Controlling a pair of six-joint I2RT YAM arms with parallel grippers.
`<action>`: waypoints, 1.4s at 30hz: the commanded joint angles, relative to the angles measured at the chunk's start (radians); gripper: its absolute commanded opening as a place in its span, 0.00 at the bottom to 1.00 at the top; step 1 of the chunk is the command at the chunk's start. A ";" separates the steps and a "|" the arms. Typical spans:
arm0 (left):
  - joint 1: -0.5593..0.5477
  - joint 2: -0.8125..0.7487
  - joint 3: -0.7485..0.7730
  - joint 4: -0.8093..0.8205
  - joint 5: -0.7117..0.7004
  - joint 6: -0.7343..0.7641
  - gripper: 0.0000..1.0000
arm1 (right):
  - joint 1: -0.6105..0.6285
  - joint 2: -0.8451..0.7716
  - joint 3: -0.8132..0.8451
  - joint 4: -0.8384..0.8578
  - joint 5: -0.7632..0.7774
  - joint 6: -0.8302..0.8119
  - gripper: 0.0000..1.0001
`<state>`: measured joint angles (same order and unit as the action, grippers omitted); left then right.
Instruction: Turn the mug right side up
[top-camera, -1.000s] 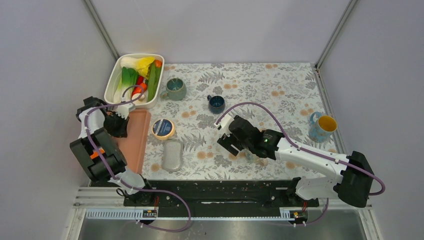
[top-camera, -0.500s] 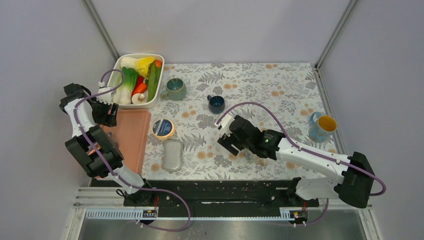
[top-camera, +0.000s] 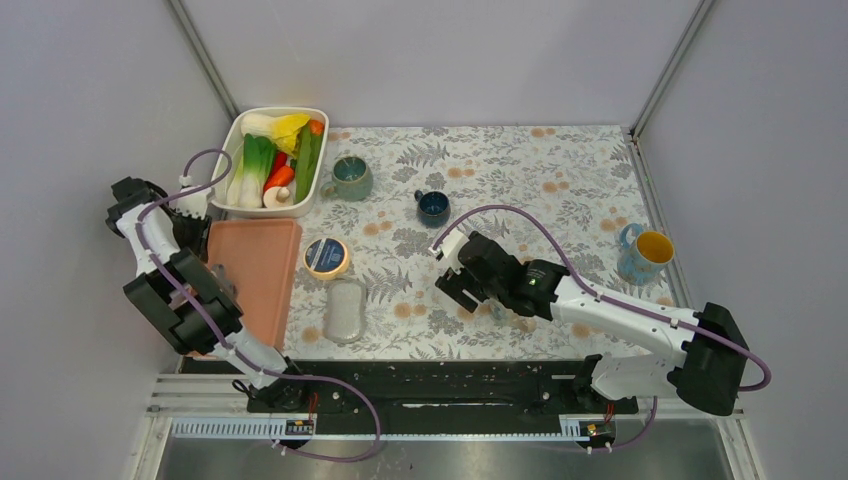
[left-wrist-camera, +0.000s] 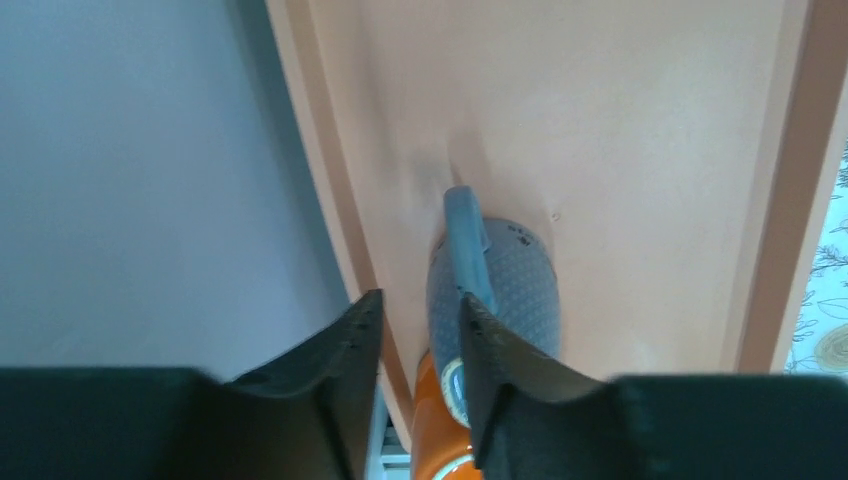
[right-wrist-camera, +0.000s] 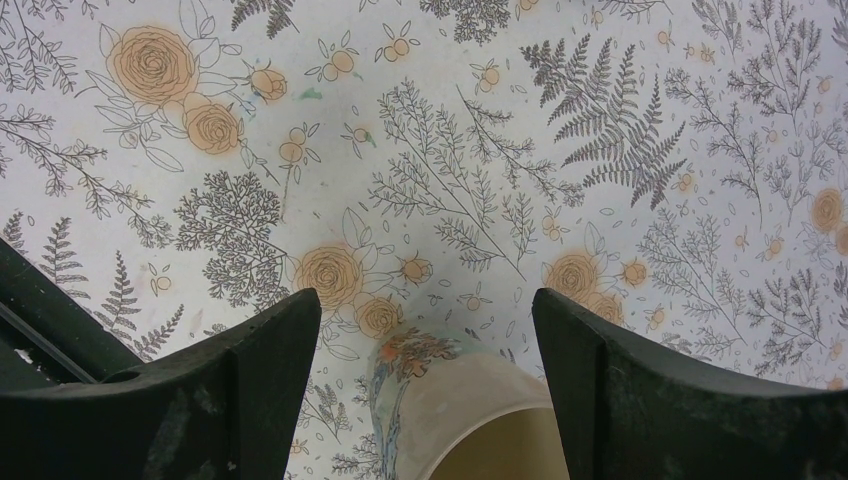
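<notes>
Your left gripper (left-wrist-camera: 420, 300) hangs over the left rim of the pink tray (left-wrist-camera: 620, 150). Its fingers are drawn close, with only a narrow gap and nothing between them. Just beyond them a blue speckled mug (left-wrist-camera: 505, 290) appears to lie on its side on the tray, close to that left rim, with its handle up and its orange end toward the gripper. In the top view your left arm hides part of it. Your right gripper (right-wrist-camera: 425, 300) is spread wide above the flowered desk (top-camera: 520, 170), around its middle, gripping nothing. A flowered mug (right-wrist-camera: 470, 420) sits just below it with its pale inside showing. You cannot tell whether this mug stands or lies.
</notes>
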<state>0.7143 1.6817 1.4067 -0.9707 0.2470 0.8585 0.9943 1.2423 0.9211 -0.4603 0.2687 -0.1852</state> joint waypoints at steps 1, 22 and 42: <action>0.009 -0.085 0.025 0.051 -0.037 0.015 0.24 | -0.003 0.008 -0.004 0.016 0.004 0.010 0.87; 0.056 -0.041 -0.196 0.031 -0.069 0.129 0.00 | -0.003 -0.019 -0.039 0.027 0.008 0.016 0.87; -0.194 0.018 -0.079 -0.002 0.225 0.087 0.17 | -0.003 -0.043 -0.042 0.029 0.022 0.013 0.87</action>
<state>0.5228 1.6840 1.2213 -0.9432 0.3340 0.9676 0.9943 1.2285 0.8818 -0.4595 0.2710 -0.1818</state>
